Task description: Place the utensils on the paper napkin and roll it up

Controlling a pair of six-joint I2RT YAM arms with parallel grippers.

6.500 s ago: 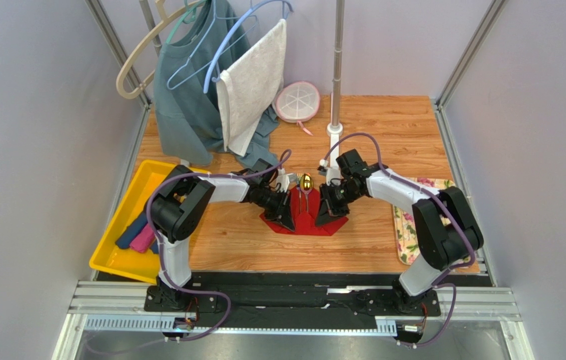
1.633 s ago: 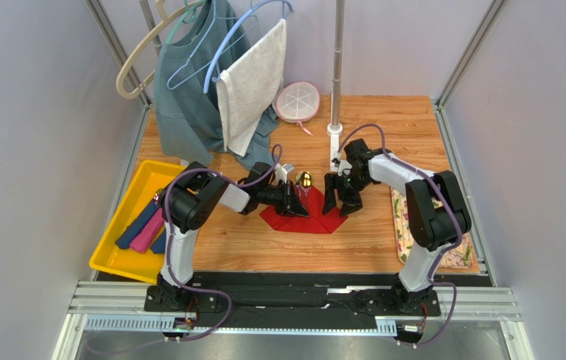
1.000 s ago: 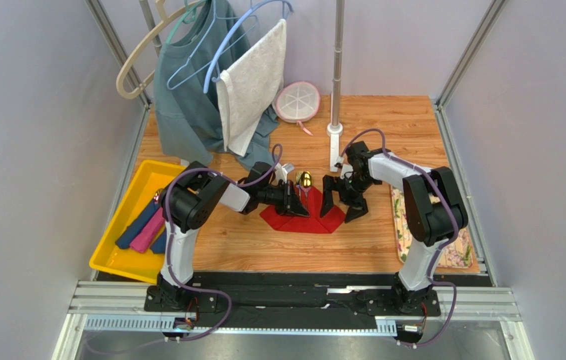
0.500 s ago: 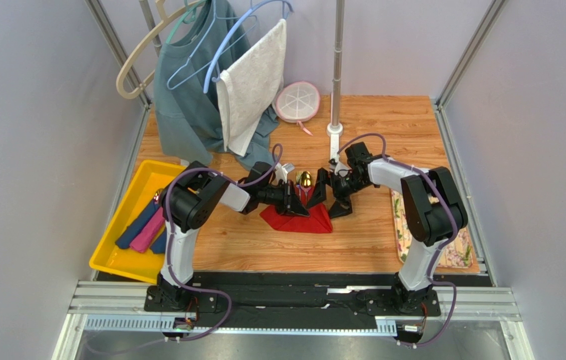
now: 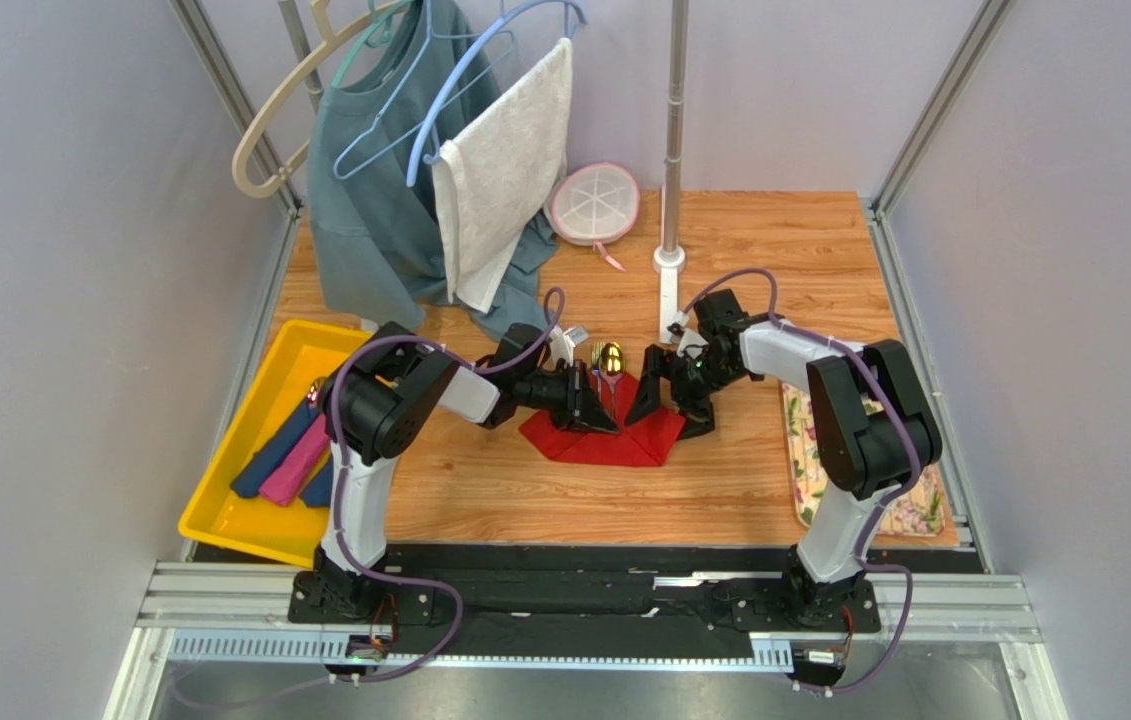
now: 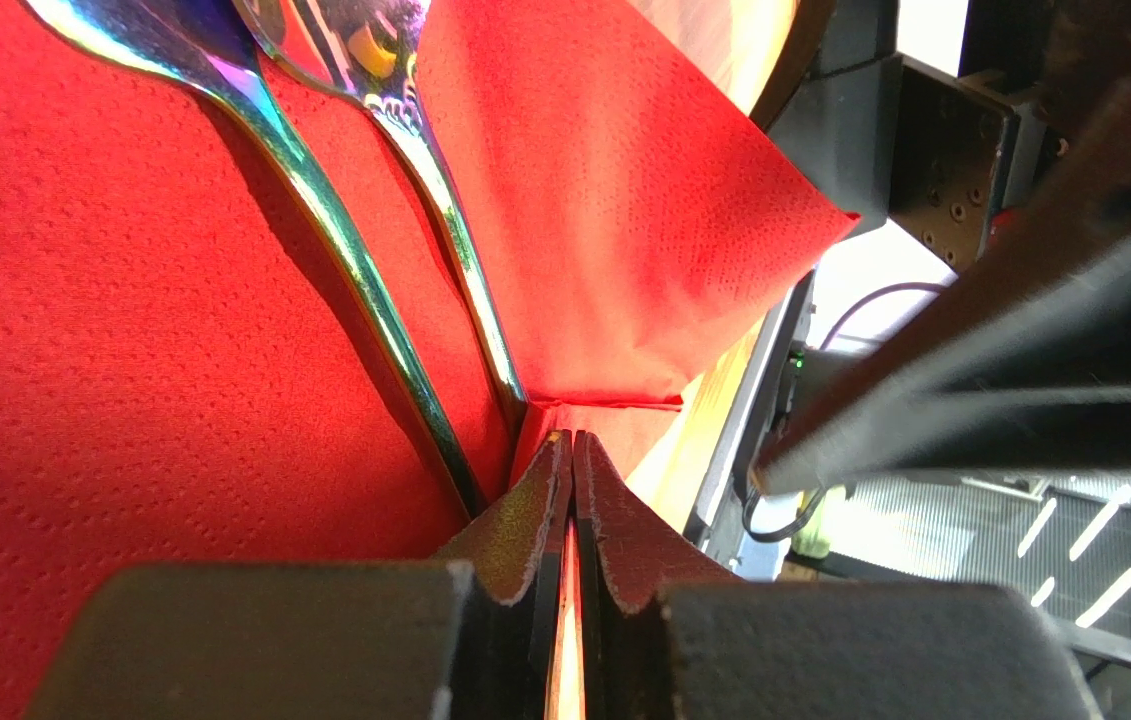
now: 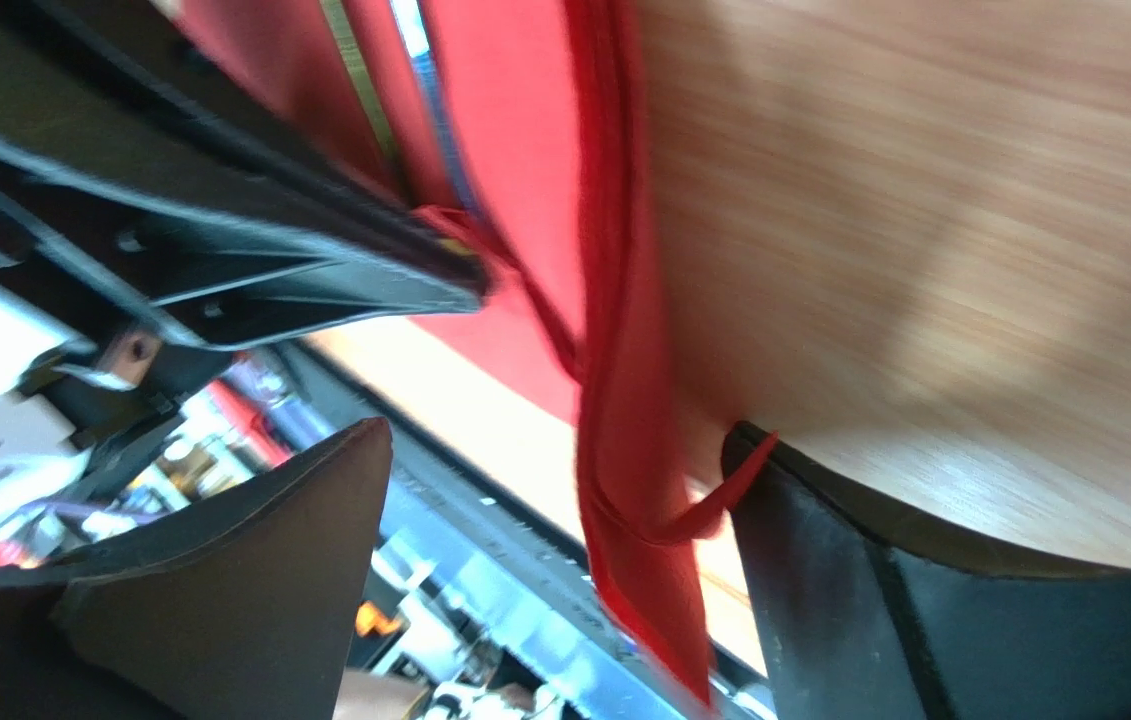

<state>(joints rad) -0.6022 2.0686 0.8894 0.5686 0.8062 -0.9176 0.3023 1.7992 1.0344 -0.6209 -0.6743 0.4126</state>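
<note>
The red paper napkin [image 5: 613, 432] lies at the table's middle, its right flap raised. Two gold utensils lie on it; the spoon head [image 5: 609, 360] pokes past its far edge. My left gripper [image 5: 588, 405] is shut, its tips [image 6: 571, 444] down on the napkin [image 6: 121, 345] at the ends of the utensil handles [image 6: 338, 255]. My right gripper [image 5: 667, 402] stands open around the napkin's lifted right edge [image 7: 631, 450]. One finger [image 7: 887, 600] touches the paper; the other finger [image 7: 226, 600] is well apart. The handles [image 7: 376, 90] show faintly in that view.
A yellow tray [image 5: 203, 518] at the left holds navy and pink fabric rolls [image 5: 283, 458]. A floral cloth [image 5: 809, 458] lies at the right under the right arm. Behind stand a pole base [image 5: 669, 270], a round white dish [image 5: 594, 203] and hanging clothes [image 5: 391, 165].
My right gripper stayed at the napkin's right side and its jaws opened wide. The napkin's right flap was pushed up and inward. The left gripper shifted a little over the napkin.
</note>
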